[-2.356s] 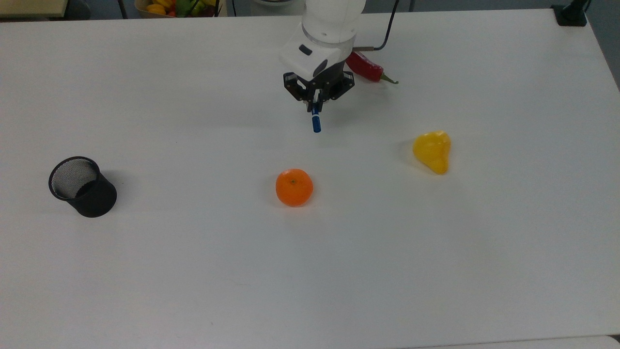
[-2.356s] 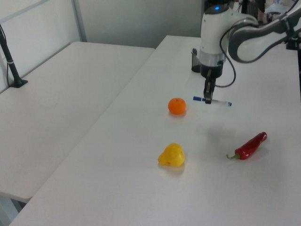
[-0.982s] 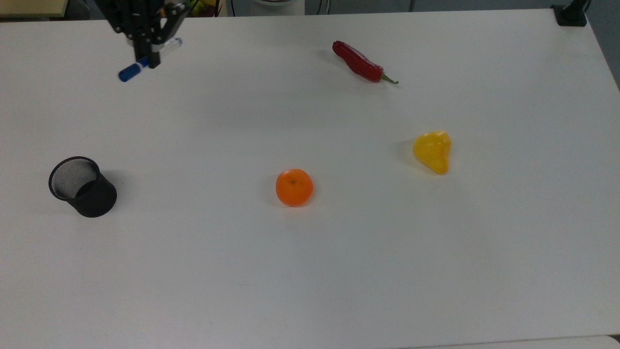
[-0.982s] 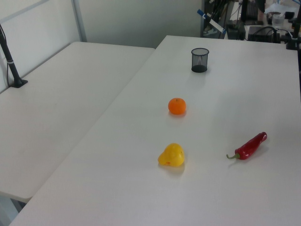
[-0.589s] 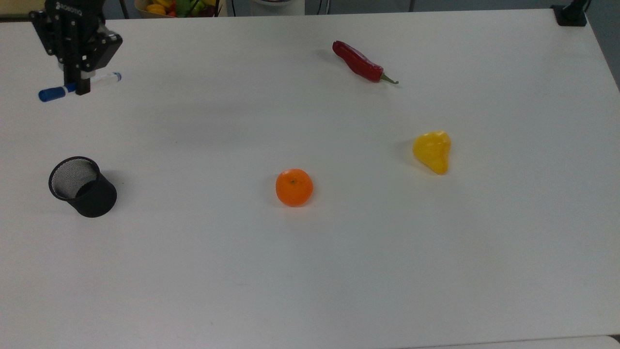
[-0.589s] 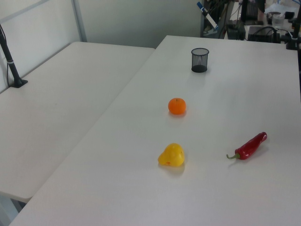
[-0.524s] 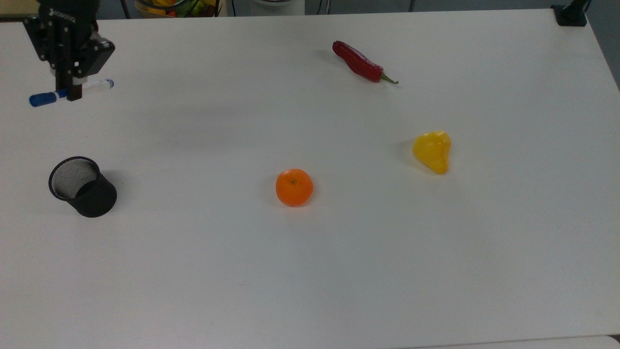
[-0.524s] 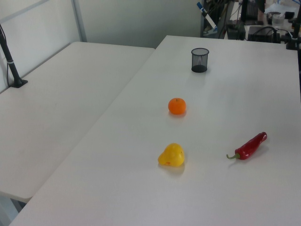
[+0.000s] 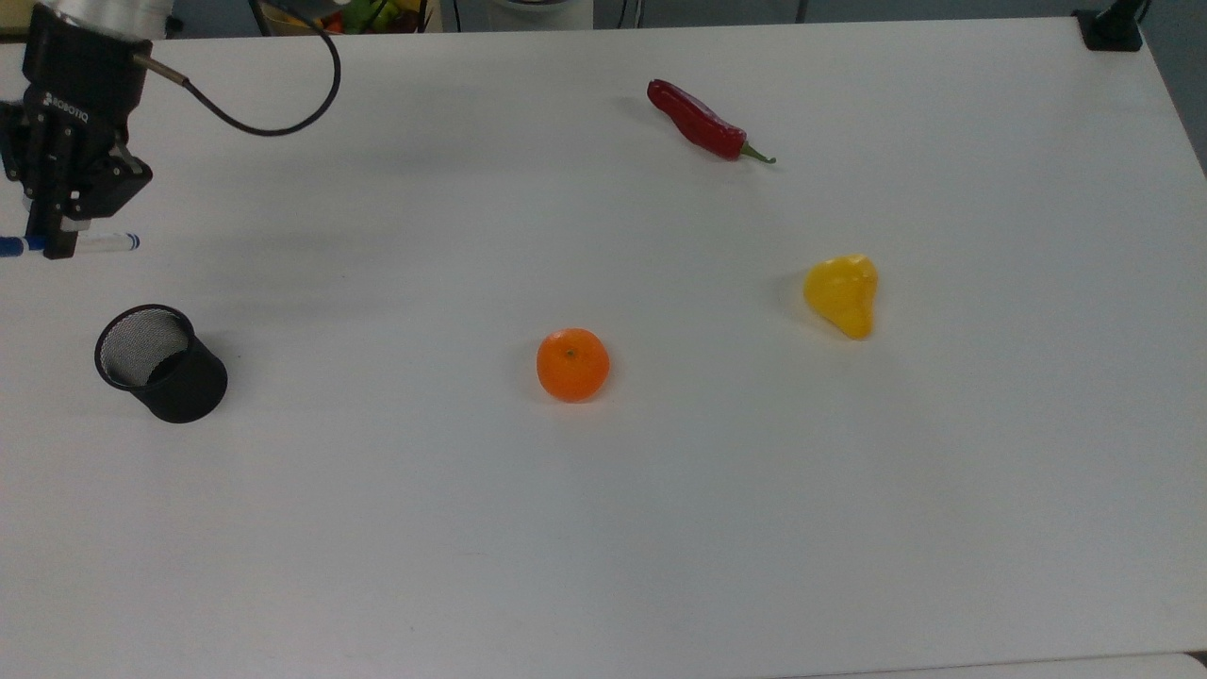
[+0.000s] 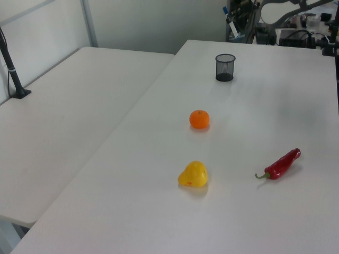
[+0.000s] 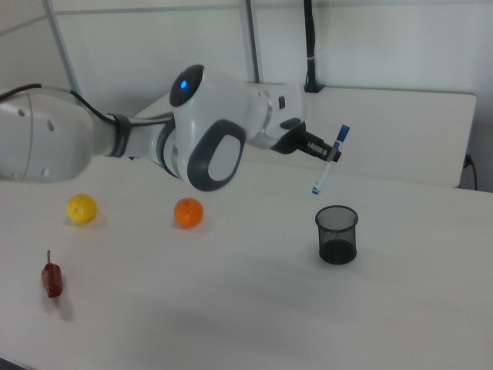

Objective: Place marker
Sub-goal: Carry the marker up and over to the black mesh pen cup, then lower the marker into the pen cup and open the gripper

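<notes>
Your gripper (image 9: 58,247) sits at the far left edge of the top view, pinching the marker (image 9: 104,243) around its middle. In the right view the gripper (image 11: 333,154) is up in the air w/ the marker (image 11: 330,159) held steeply tilted: blue cap up, small blue tip down.

The black mesh cup (image 11: 337,233) stands on the tabletop (image 9: 660,519) just below the gripper and slightly toward the right view's right; the marker's lower tip hangs above the cup rim, not inside it. In the top view the cup (image 9: 160,363) is below the gripper and a bit to the top view's right, apart from it.

Everything else lies well away from the gripper, toward the top view's right: the orange (image 9: 572,364) first, then the red chili (image 9: 702,123) approx. level w/ the gripper body, and the yellow pear-shaped fruit (image 9: 842,294) farthest out. All three rest on the tabletop, apart from each other.

A black cable (image 9: 273,118) loops off the gripper's wrist, on the side toward the top view's right.

In the left view the gripper (image 10: 233,22) and marker (image 10: 230,21) show at the far end of the tabletop, above and behind the cup (image 10: 224,67).
</notes>
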Controlling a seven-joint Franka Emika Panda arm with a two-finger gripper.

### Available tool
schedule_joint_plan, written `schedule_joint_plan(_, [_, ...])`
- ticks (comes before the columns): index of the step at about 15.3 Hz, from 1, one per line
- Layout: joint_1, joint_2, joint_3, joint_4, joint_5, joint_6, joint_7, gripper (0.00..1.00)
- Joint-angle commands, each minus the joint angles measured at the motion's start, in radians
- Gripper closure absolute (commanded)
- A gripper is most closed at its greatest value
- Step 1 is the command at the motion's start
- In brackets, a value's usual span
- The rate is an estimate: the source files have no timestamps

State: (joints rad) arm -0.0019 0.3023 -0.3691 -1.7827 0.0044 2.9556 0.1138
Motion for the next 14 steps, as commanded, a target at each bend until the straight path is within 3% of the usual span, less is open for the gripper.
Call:
schedule_joint_plan(1, [-0.006,0.058,-0.007,-0.010,0.005,0.106,0.000,1.00])
schedule_joint_plan(8, [-0.006,0.188,-0.007,-0.004,0.014,0.296,0.003,1.00])
schedule_joint_plan(14, [-0.003,0.259,-0.002,0.014,0.049,0.362,0.004,1.00])
